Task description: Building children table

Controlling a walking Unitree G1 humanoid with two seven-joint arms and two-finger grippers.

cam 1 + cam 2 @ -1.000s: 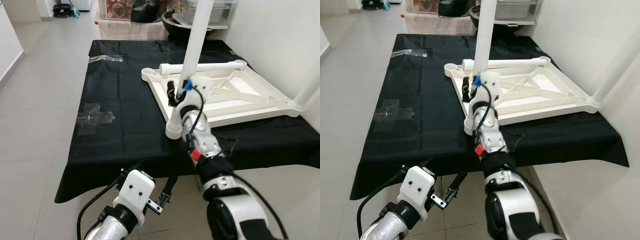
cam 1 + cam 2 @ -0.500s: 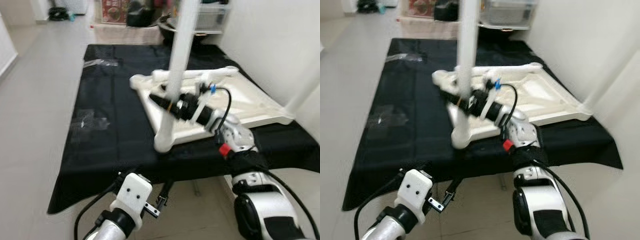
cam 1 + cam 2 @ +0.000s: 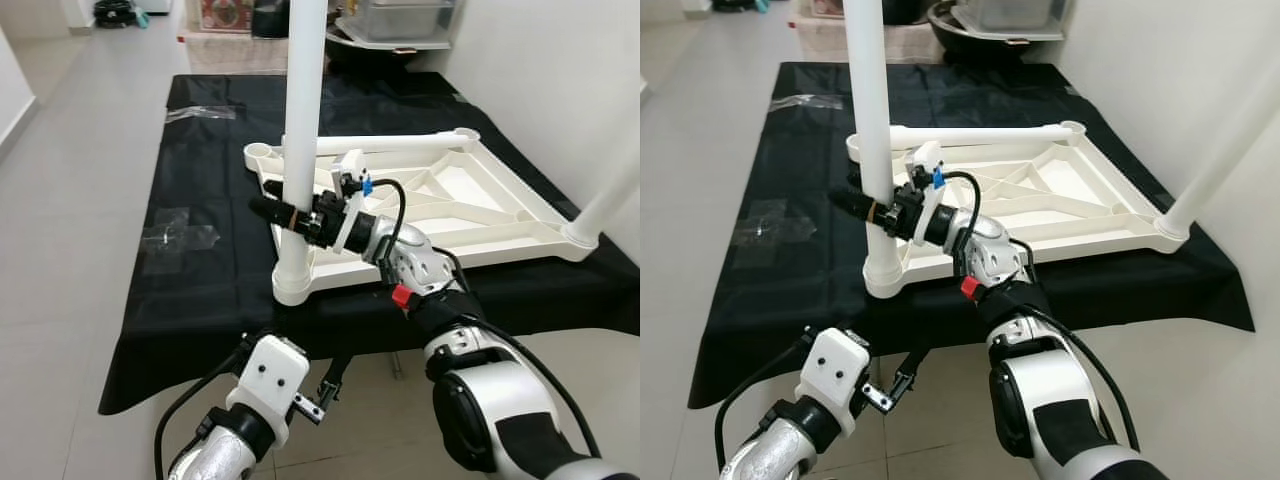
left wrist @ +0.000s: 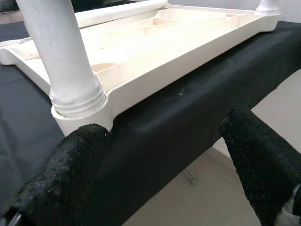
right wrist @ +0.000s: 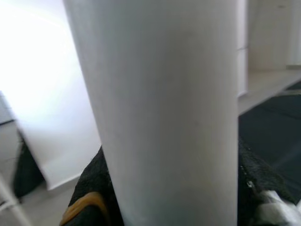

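The white plastic tabletop (image 3: 470, 200) lies upside down on the black cloth. One white leg (image 3: 303, 100) stands upright in its near left corner socket (image 3: 295, 285). My right gripper (image 3: 283, 212) reaches in from the right and is shut on this leg a little above the socket. In the right wrist view the leg (image 5: 164, 117) sits between the black fingers (image 5: 94, 183). A second leg (image 3: 603, 195) stands at the right corner, and a third leg (image 3: 400, 145) lies along the far rim. My left gripper (image 4: 164, 125) hangs open in front of the table's front edge.
The black cloth (image 3: 210, 270) carries clear tape patches (image 3: 180, 235) and a plastic wrapper (image 3: 205, 113) on its left half. Boxes and a bin (image 3: 400, 20) stand behind the table. A white wall runs close along the right side. Tiled floor lies to the left.
The tabletop has shifted. My right wrist has swung from pointing away at the leg to lying sideways, fingers pointing left across it. The left arm hangs as before.
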